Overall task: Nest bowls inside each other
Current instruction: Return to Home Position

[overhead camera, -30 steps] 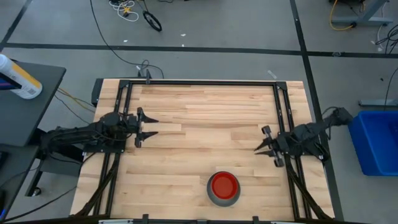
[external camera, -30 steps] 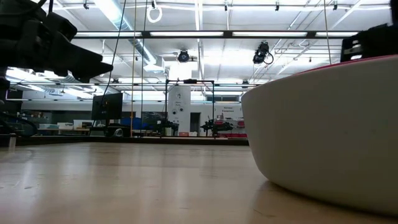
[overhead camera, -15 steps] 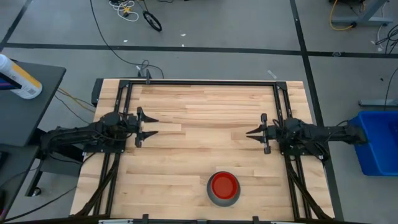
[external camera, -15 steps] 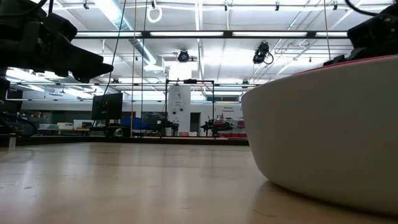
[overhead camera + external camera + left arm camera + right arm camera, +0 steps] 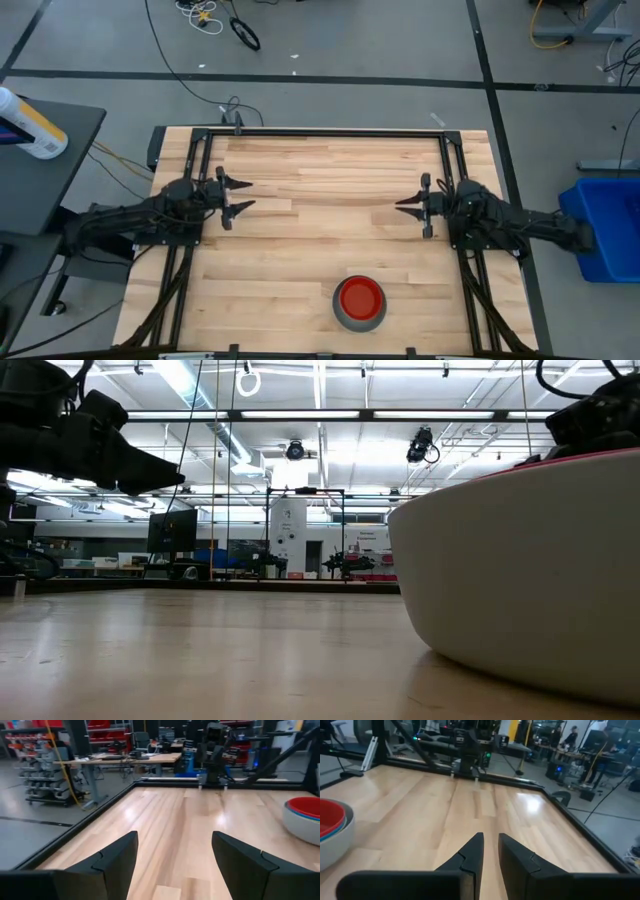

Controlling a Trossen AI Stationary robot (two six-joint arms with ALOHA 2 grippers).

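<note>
The bowls stand as one nested stack (image 5: 360, 302) near the table's near edge, right of the middle. A red bowl (image 5: 360, 297) lies innermost, and a pale grey bowl (image 5: 520, 580) is the outermost, resting on its base. A blue rim (image 5: 335, 831) shows between red and grey. My left gripper (image 5: 250, 195) hovers open at the table's left side, pointing level toward the right. My right gripper (image 5: 399, 206) hovers at the right side, pointing left, with only a narrow gap between its fingers (image 5: 490, 840) and nothing in it. Both are far from the stack.
A black rail frame (image 5: 330, 132) runs along the table's edges. Bare wood lies between the two grippers. Off the table, a blue bin (image 5: 605, 230) stands to the right, and a bottle (image 5: 30, 125) lies on a dark side table to the left.
My right gripper has swung toward the table's far edge, turning from a slant toward the near left until it points straight left. My left gripper has turned slightly toward the far edge. The stack of bowls has kept still.
</note>
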